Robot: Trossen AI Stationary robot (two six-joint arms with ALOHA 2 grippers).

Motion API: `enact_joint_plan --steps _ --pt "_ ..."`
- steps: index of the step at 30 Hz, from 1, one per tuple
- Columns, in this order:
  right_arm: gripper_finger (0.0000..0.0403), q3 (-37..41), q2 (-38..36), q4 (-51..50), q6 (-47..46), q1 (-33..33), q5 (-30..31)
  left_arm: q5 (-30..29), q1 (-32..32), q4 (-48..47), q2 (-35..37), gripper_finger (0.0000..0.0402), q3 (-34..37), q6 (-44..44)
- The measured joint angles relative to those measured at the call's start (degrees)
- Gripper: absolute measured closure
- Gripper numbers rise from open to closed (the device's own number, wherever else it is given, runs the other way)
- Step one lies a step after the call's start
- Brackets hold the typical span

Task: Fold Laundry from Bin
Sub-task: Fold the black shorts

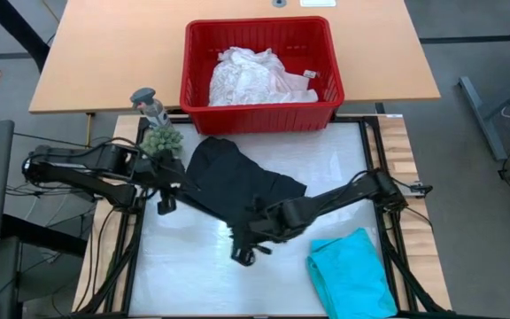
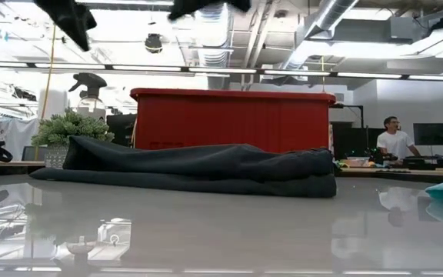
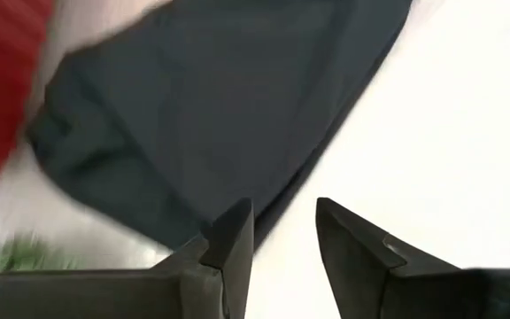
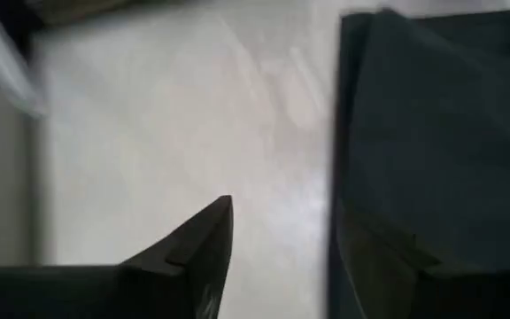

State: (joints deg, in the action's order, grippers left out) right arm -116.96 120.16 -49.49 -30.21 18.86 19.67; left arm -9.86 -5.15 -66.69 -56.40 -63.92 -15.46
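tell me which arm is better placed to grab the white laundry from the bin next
Left, probably. Its end effector sits open at the black garment's left edge, nearer the red bin holding the white laundry. The right end effector is farther, across the garment.

White table [image 1: 202,266] holds black garment [image 1: 237,182], teal garment [image 1: 351,273]

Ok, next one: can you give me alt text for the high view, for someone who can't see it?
Overhead view: a dark black garment lies on the white work surface, with the left pincer open at its left edge and the right pincer open at its near edge. A folded teal garment sits at the near right; a red slotted plastic bin behind holds white lacy laundry.
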Motion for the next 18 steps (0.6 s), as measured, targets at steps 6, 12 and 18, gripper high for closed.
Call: enact_joint_plan --steps 6,12,18 --pt "0.0269 0.2 2.2 -12.8 -1.7 0.7 6.2 -3.5 -0.1 -6.8 1.6 0.0276 0.0 -7.4" --pt "0.0378 6.2 -8.0 -13.0 -5.3 4.1 2.4 -2.4 -0.7 -4.4 4.1 0.0276 0.0 -10.2" --pt "0.0387 15.3 -29.2 -4.4 -0.4 5.3 2.5 -2.2 -1.3 -0.6 5.3 0.0276 0.0 -10.5"
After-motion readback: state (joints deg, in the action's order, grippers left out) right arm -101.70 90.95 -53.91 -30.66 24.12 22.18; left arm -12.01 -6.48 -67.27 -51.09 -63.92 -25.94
